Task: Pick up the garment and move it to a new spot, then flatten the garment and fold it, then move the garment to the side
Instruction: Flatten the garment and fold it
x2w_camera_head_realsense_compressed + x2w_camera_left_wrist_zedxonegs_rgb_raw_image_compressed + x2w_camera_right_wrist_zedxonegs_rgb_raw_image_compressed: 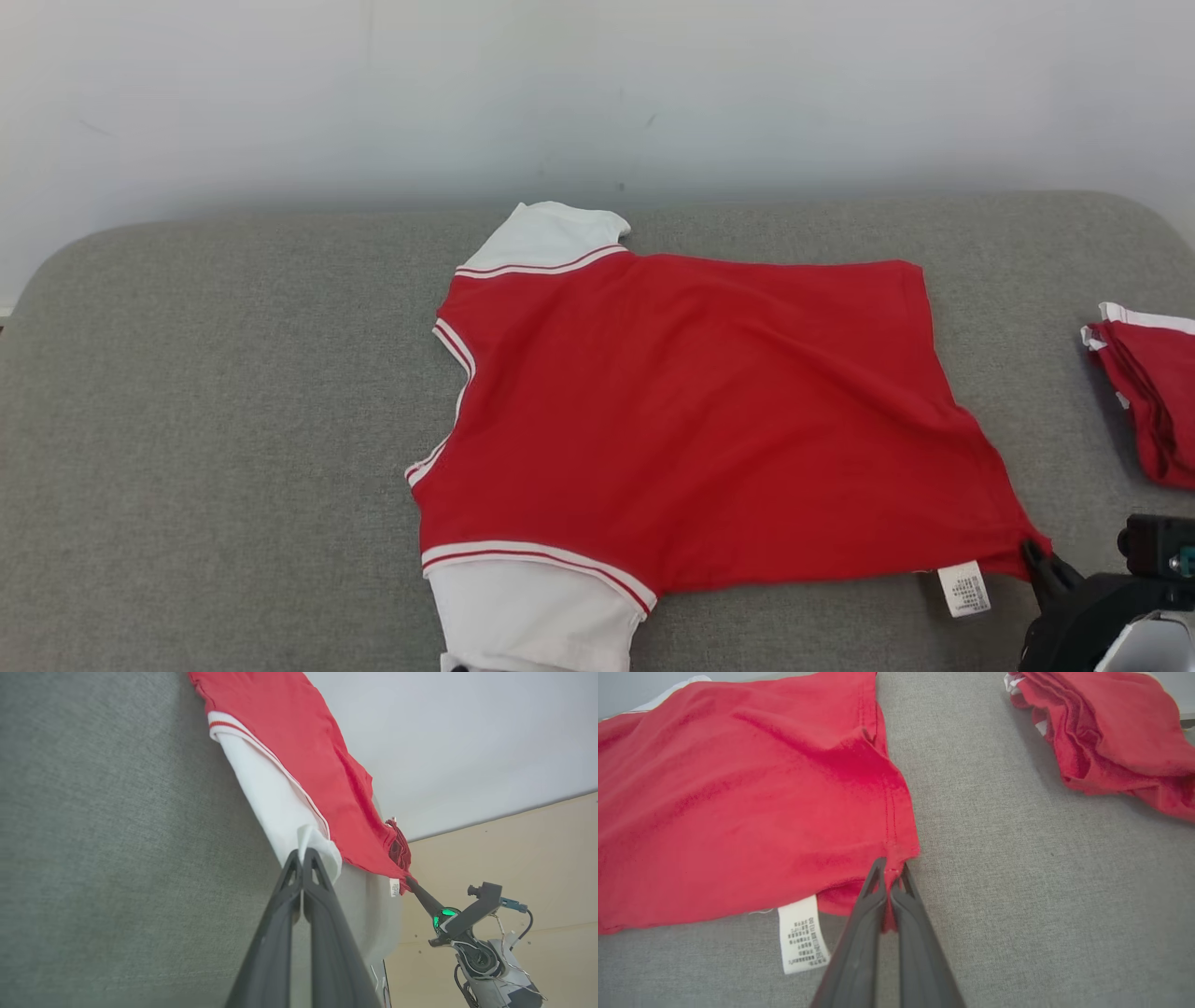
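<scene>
head view.
- shirt (691, 411): red with white sleeves, spread nearly flat at mid-counter, collar to the left, hem to the right.
- counter (187, 420): grey fabric top, wall beyond its far edge.
- right tool (1038, 560): at the near right hem corner, tips against the red cloth, label (963, 590) just beside.
- pile (1144, 392): another red garment, bunched at the right edge, apart from the shirt.
- risk: a pull to the right could drag the hem into the pile and tangle the two.

left wrist view.
- left tool (302, 858): fingers pressed together, clamped on a small fold of the near white sleeve (280, 807).
- the right tool shows further along the near side, at the hem corner.
- risk: the bite is thin and sits at the cuff edge. a quick lift may slip it free, or take one layer alone so the sleeve opens and the shirt sags.

right wrist view.
- right tool: fingers together, pinching the hem corner by the side seam, label to its left.
- only a scrap of cloth sits between the tips.
- risk: uneven pull between the two tools would stretch the near edge, wrinkle the body and spoil the flattening. if either grip fails the shirt drops crumpled, perhaps over the near edge of the counter.
</scene>
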`<state>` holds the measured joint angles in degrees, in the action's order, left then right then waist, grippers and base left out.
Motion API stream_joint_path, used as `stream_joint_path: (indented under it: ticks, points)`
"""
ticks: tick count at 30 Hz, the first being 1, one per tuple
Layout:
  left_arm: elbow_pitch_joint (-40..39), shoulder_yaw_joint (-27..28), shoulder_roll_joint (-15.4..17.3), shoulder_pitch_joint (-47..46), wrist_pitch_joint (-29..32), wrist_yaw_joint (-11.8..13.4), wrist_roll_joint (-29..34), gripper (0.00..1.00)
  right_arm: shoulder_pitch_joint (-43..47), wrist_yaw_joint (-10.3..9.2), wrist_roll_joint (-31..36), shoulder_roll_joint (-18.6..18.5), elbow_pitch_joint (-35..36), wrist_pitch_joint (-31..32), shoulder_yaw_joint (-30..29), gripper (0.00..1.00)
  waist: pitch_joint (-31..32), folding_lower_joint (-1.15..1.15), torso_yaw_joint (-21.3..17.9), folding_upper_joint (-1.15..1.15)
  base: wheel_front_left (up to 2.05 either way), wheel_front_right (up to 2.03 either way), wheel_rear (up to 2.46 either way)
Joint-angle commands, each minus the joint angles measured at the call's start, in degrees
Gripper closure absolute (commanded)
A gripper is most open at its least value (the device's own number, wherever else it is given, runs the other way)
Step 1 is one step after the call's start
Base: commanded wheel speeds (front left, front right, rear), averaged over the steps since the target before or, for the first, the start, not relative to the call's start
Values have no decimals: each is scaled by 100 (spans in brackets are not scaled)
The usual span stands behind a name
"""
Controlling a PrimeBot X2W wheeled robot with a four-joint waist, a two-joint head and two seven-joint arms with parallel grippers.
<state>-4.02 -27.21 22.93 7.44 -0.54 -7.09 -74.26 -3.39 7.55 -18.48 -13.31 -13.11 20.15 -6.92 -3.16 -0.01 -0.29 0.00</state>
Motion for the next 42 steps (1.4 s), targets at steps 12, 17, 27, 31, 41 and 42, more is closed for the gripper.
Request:
stream_joint_path:
  ticks: [12,17,27,31,41,42]
  points:
    - [116,-55,341,615,552,162,-572,100,546,-15,11,36,-120,212,-23,100,-24,1,-63,0,0,0,0]
    - [14,-26,467,751,691,212,-693,100,727,-15,-140,92,-101,243,-6,100,-75,1,-44,0,0,0,0]
    - [-321,242,422,410,232,98,-398,100,686,-15,-238,19,413,73,87,100,-203,1,-103,0,0,0,0]
    - [-340,285,236,-111,-93,58,-10,100,462,-15,-211,-11,531,-142,156,100,-275,1,-99,0,0,0,0]
    - [522,170,-334,-1546,-564,110,869,100,-183,-15,-148,24,385,-509,308,100,-587,1,-90,0,0,0,0]
    - [771,180,-428,-1798,-714,152,1041,100,-342,-15,-135,52,324,-642,286,100,-682,1,-103,0,0,0,0]
